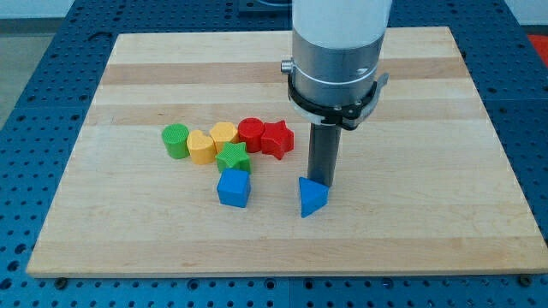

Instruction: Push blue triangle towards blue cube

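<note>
Tip behind the blue triangle

My tip [323, 183] touches the blue triangle [312, 198] from the far right; the blue cube [234, 188] sits apart to its left on the table [445, 214]. No human hand shows.

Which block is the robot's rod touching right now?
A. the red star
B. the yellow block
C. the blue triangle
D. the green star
C: my tip sits right behind the blue triangle, at its upper right edge, while the blue cube lies apart to the view's left.

Blue triangle [312, 198], blue cube [234, 188], pale wooden board [428, 231].
</note>
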